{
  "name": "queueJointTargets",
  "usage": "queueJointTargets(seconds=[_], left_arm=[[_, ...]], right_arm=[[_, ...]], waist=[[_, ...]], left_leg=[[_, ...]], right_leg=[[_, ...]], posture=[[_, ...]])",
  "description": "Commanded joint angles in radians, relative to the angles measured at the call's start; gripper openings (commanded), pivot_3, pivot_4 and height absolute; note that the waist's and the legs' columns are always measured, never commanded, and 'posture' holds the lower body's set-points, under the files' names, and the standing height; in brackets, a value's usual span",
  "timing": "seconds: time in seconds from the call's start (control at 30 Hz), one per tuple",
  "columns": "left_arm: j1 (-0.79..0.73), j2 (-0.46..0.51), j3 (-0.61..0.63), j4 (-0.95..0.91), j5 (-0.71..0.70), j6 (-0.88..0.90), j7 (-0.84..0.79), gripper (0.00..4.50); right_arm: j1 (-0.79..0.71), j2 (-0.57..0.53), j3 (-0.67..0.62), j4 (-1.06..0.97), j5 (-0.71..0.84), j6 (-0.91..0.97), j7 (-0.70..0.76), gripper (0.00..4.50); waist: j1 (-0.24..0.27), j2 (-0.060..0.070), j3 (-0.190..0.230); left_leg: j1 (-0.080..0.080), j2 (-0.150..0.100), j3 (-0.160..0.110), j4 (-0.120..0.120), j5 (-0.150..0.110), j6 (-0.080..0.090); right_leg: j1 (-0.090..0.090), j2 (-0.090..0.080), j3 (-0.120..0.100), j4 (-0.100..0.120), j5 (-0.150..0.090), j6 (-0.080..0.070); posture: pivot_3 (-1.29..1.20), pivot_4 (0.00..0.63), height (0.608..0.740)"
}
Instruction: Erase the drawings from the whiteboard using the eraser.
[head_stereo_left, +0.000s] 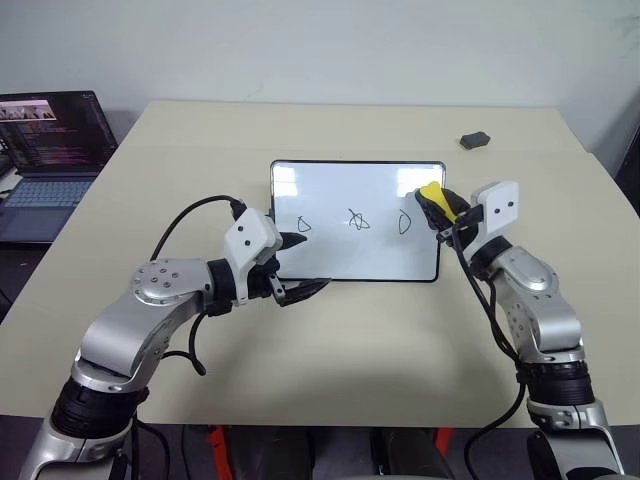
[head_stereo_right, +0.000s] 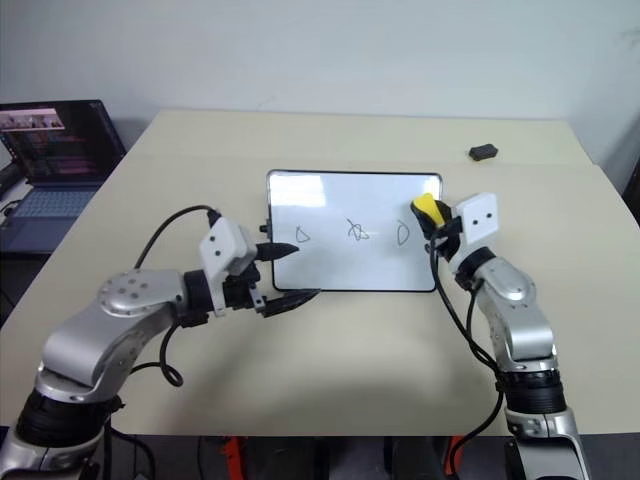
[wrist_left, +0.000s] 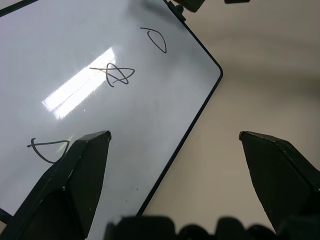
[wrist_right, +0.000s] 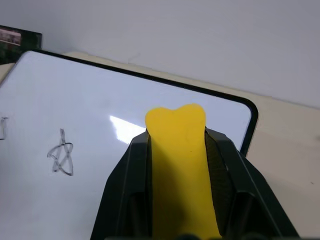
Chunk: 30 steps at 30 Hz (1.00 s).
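Your right gripper (head_stereo_left: 437, 207) fingers are clamped on the yellow-topped block eraser (wrist_right: 179, 165); lower it flat onto the D-shaped marker loop (head_stereo_left: 405, 222) beneath them, left fingers (wrist_left: 82, 172) apart hovering at the glossy black-framed whiteboard (head_stereo_left: 330, 262).

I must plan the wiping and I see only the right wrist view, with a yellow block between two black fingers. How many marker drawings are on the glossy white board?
Observer: Three thin black marker drawings stand in a row on the glossy white black-framed whiteboard.
Operator: Where is the other gripper?
Observer: The left gripper is at the board's near left corner, jaws open and holding nothing.
Operator: Is anything else on the table?
Observer: A small dark grey lump lies beyond the board's far right corner, apart from it.
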Motion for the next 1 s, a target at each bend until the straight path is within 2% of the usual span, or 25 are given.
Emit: queueJointTargets(seconds=[0.03,0.27,0.53,0.7,0.83,1.0], left_arm=[[-0.015,0.011,0.017,-0.022,0.001,0.002,-0.008,4.50],[-0.037,0.014,0.017,-0.018,-0.002,0.016,-0.024,4.50],[-0.044,0.012,0.015,-0.010,0.002,0.015,-0.029,4.50],[-0.029,0.018,0.021,0.000,0.011,0.015,-0.024,4.50],[-0.009,0.031,0.025,0.021,0.031,0.005,-0.023,4.50],[0.008,0.029,0.027,0.015,0.032,0.002,-0.023,4.50]], right_arm=[[-0.044,0.014,0.007,0.072,-0.051,-0.117,-0.010,1.10],[-0.041,0.039,0.110,0.233,-0.151,-0.227,0.036,1.10],[0.043,0.027,0.241,0.290,-0.248,-0.158,0.089,1.10],[0.014,0.033,0.210,0.262,-0.244,-0.237,0.064,1.10],[-0.049,0.053,0.136,0.201,-0.166,-0.326,0.061,1.10],[-0.139,0.055,0.068,0.274,-0.188,-0.346,-0.029,1.10]], waist=[[-0.002,0.000,0.000],[-0.007,0.000,0.000],[-0.008,-0.005,-0.005],[-0.008,-0.006,-0.004],[-0.007,-0.005,-0.002],[-0.007,-0.005,-0.002]], left_leg=[[0.000,0.000,0.000,0.000,0.000,0.000],[0.001,0.001,0.001,0.000,0.000,0.000],[0.007,0.001,0.001,0.003,0.000,0.001],[0.023,0.000,0.000,0.002,0.000,0.001],[0.022,0.000,0.000,0.002,0.002,0.002],[0.015,0.001,0.000,0.001,0.001,0.002]], right_leg=[[0.000,0.000,0.000,0.000,0.000,0.000],[0.000,0.000,0.000,0.001,0.000,0.000],[0.004,0.001,0.001,0.008,0.000,0.000],[0.019,0.001,0.001,0.008,0.001,-0.001],[0.017,0.002,0.001,0.008,0.001,-0.001],[0.010,0.002,0.001,0.007,0.001,-0.002]], posture=[[0.00,0.150,0.740],[0.00,0.150,0.740],[0.00,0.150,0.740],[0.00,0.150,0.740],[0.00,0.150,0.740],[0.00,0.150,0.740]])
